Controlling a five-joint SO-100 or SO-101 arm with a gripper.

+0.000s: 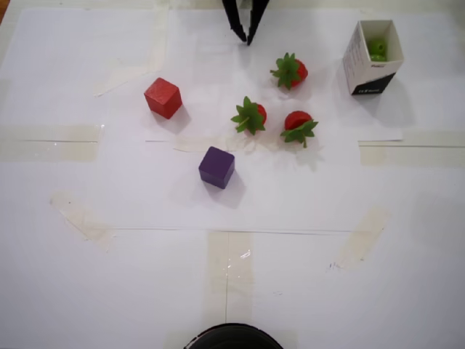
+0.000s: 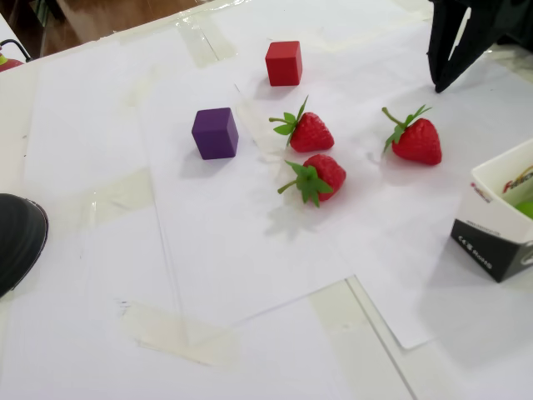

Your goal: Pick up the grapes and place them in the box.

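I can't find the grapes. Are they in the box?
Yes. Green grapes show inside the open-topped box; none lie on the table.

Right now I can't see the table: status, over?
Claw empty, fingertips nearly together, at far edge. Grapes inside box. None left on the paper; strawberries and cubes stand clear.

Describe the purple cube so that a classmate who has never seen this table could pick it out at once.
Start from the white paper-covered table in the overhead view and find the three strawberries near its middle. Just left of and below them sits the purple cube. It is the only purple thing there; its one look-alike, the red cube, lies farther up and left.
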